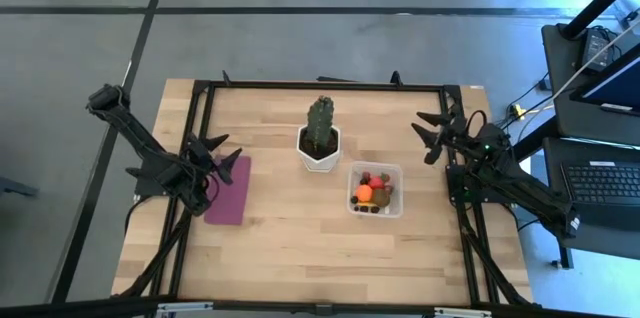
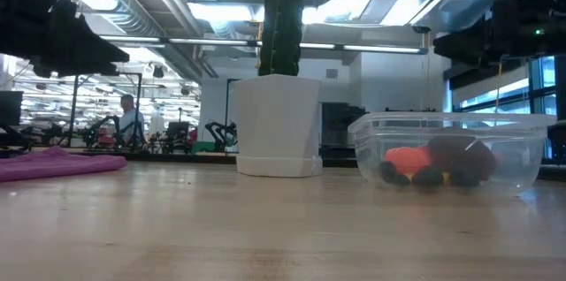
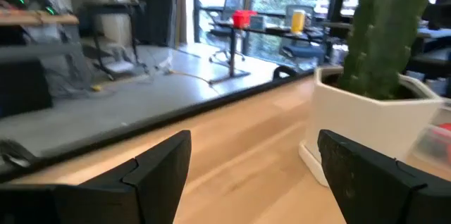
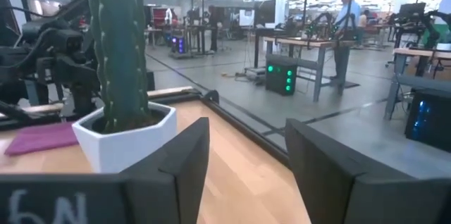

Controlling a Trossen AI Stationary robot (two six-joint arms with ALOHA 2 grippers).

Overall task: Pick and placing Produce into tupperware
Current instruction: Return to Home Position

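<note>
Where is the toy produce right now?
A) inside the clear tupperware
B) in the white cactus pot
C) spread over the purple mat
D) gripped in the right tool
A: in the high view the produce lies inside the tupperware, beside the cactus pot, while the left tool and the right tool are open and empty.

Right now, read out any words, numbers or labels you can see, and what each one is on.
"6N": pale handwritten marks on the body of the right gripper, cut off at the edge, so uncertain.
Keys of the laptop: too small to read.
No text on the pot, tupperware or mat.
</note>
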